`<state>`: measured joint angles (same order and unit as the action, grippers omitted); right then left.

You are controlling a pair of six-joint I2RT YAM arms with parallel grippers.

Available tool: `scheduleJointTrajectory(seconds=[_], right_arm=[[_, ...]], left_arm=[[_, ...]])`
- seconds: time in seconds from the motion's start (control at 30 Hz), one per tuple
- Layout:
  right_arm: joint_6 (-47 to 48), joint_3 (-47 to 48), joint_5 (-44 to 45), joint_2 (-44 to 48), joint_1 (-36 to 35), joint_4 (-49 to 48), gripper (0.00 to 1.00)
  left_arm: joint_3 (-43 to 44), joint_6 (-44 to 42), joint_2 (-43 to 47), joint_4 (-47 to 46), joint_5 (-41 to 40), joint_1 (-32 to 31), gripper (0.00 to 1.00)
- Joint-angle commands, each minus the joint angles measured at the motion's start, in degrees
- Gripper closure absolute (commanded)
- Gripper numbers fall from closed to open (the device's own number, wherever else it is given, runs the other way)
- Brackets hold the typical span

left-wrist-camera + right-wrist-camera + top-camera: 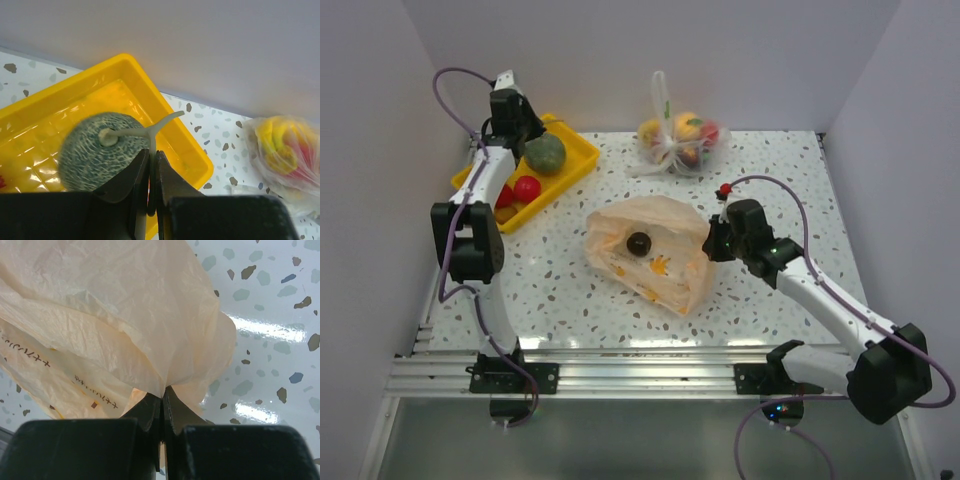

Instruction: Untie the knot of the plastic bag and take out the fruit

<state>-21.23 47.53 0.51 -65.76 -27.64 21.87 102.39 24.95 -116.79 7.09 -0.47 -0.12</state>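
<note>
At upper left, over the tray (572, 162), the left gripper (151, 152) pinches the stem of the green fruit (95, 155); mid-frame, the right gripper (163, 392) clamps the bag (125, 315).

The plastic bag (645, 250) is translucent peach-orange with small orange prints, a dark purple-black fruit (639, 243) showing through. In the upper left, a yellow tray (582, 158) holds a green netted fruit (545, 153) and red fruits (527, 188). The counter (770, 170) is white, flecked grey and brown
</note>
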Motion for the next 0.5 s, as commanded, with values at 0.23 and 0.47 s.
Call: scheduleJointTrajectory(seconds=[0.23, 0.47], right_arm=[[-0.2, 0.1, -1.2, 0.2, 0.0, -0.7, 1.0], [0.5, 0.4, -1.0, 0.3, 0.0, 0.1, 1.0]], left_arm=[[-1.8, -0.4, 3.0, -6.0, 2.1, -0.1, 0.8], [-4.7, -0.9, 7.4, -3.3, 2.3, -0.3, 0.35]])
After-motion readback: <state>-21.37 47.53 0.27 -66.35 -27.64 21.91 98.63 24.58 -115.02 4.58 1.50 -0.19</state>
